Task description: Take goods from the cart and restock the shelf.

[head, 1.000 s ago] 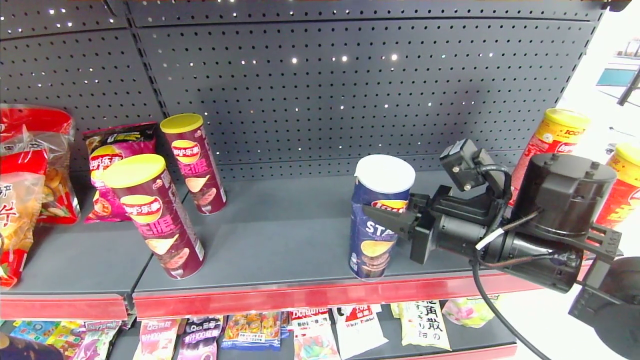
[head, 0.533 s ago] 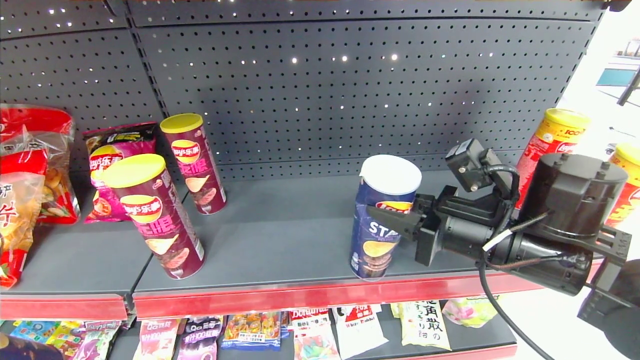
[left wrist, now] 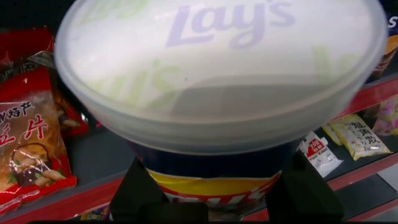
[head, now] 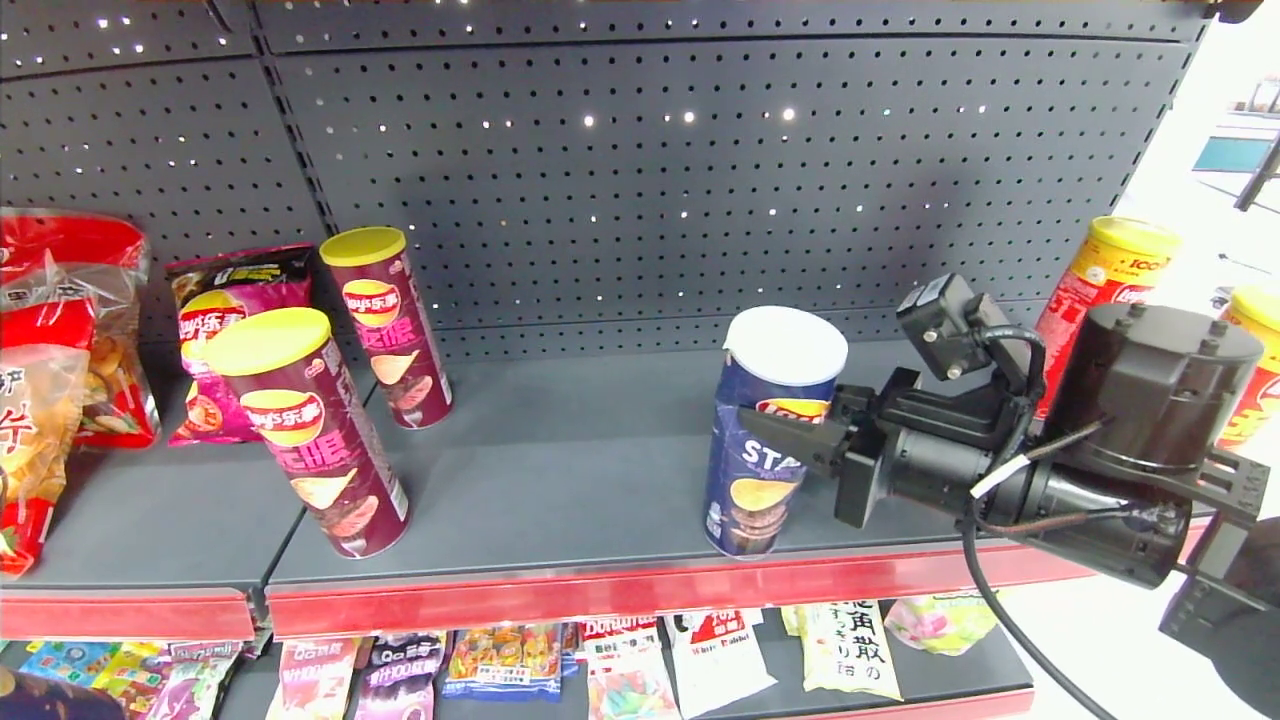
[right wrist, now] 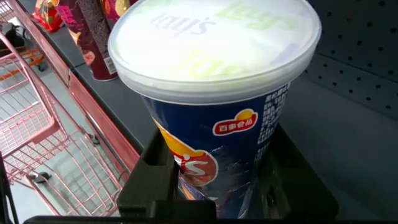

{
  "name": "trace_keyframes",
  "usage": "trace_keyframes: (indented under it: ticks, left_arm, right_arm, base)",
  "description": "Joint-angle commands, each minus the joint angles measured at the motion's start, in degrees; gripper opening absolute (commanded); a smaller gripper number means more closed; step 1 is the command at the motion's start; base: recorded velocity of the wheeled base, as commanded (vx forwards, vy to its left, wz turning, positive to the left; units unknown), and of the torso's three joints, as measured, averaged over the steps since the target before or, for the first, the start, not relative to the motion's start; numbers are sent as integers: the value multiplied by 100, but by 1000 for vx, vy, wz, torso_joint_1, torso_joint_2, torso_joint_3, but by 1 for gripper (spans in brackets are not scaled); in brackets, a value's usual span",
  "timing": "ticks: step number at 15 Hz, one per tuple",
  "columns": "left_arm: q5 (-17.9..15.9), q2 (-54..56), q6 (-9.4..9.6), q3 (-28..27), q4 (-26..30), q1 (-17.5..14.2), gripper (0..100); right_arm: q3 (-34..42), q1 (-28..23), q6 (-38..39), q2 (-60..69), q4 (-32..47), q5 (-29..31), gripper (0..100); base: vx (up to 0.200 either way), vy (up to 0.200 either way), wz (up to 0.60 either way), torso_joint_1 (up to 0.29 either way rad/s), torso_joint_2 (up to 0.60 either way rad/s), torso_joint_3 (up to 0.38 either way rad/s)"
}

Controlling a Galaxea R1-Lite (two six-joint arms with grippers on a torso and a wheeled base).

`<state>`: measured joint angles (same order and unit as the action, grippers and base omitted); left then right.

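Can (in right gripper) near shelf front edge

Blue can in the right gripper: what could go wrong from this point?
1. The blue can is held close to the shelf's red front lip; a nudge as the right gripper backs out could tip it off the front.
2. It seems to lean a little; released so, it might topple.
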<state>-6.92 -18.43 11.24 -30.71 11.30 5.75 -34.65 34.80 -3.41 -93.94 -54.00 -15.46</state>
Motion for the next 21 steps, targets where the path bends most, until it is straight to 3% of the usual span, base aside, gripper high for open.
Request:
trace_keyframes:
  ticks: [1, 10, 11, 21]
  left_arm:
    - [-2, 6, 1, 12, 4, -4, 0]
    - [-2, 15, 1, 12, 4, -4, 0]
    - [-2, 15, 1, 12, 4, 5, 0]
    - [-2, 50, 124, 39, 13, 5, 0]
  right_arm:
    - [54, 0, -28, 25, -14, -1, 0]
    - [186, 0, -116, -37, -14, -1, 0]
    - [213, -9, -212, -81, -22, -10, 100]
    - [485, -123, -239, 306, -22, 8, 100]
  base:
    - [0, 0, 0, 0, 0, 0]
    - [0, 0, 0, 0, 0, 0]
    - [0, 0, 0, 0, 0, 0]
    - [0, 0, 0, 0, 0, 0]
